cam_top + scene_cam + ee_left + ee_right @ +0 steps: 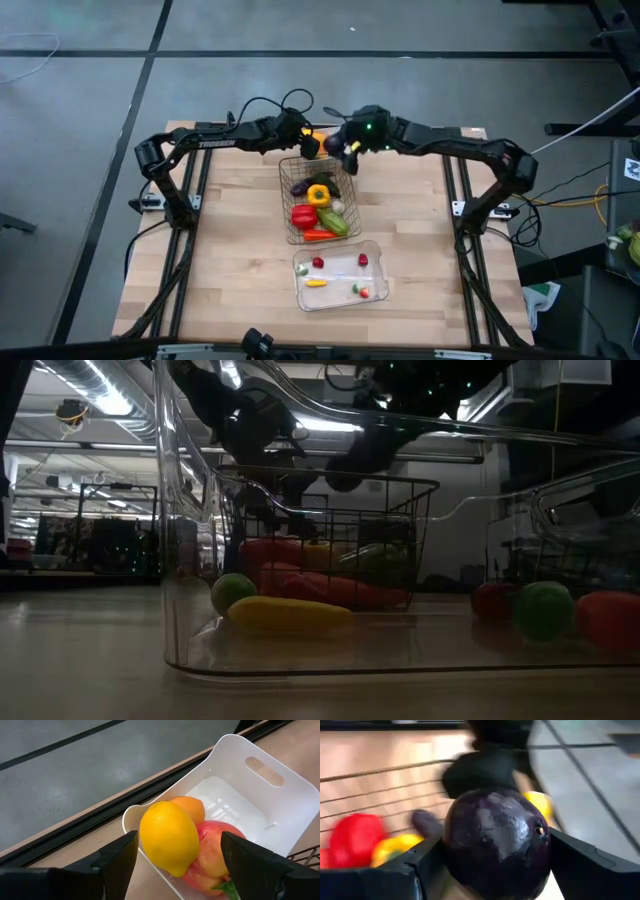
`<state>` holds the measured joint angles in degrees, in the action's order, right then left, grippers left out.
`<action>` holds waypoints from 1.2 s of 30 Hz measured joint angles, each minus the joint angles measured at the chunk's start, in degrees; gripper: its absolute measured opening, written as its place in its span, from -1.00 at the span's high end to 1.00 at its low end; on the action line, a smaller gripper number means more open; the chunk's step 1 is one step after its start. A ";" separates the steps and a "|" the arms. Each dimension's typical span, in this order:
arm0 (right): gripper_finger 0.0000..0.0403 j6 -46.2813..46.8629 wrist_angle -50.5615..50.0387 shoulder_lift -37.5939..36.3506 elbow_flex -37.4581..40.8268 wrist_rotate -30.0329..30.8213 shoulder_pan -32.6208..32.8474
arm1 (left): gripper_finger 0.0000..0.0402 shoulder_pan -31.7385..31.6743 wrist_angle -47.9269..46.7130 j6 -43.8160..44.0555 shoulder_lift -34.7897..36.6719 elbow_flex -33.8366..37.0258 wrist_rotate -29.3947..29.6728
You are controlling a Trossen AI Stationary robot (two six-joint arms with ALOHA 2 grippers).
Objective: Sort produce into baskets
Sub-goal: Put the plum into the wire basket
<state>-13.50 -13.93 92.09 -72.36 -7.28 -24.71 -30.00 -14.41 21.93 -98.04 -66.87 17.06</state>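
My left gripper point(308, 146) point(178, 842) is open over the small white tray point(260, 815) at the table's far middle. Its fingers stand on either side of a yellow lemon point(169, 837) without touching it. The lemon lies in the tray on an orange point(192, 807) and a red fruit point(217, 855). My right gripper point(350, 157) is shut on a dark purple eggplant point(495, 845) above the far right corner of the wire basket point(318, 203). The basket holds red, yellow and green produce. My right gripper pinches the eggplant's round body point(457, 855) between its two fingers, one finger on each side. The eggplant is lifted clear, above the wire basket's far rim point(380, 785).
A shallow clear tray point(340, 278) with small red, yellow and green pieces lies near the table's front, just in front of the wire basket. Both arms meet close together at the far middle. Bare wood lies to the left and right of the containers.
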 joint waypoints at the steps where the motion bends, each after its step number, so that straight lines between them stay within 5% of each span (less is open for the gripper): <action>1: -0.47 0.09 -0.16 0.00 0.00 -0.96 1.07 | -0.39 0.00 0.00 -0.02 0.00 0.00 0.00; 15: -0.47 -0.42 -13.56 0.83 0.00 -0.77 12.27 | -0.39 0.00 0.00 -0.02 0.00 0.00 0.00; 36: -0.47 -0.11 -15.78 9.11 0.00 -1.13 15.37 | -0.39 0.00 -0.07 -0.02 0.00 0.00 0.01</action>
<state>-13.61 -29.72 101.21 -72.36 -8.41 -9.34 -30.00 -14.48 21.91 -98.04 -66.87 17.06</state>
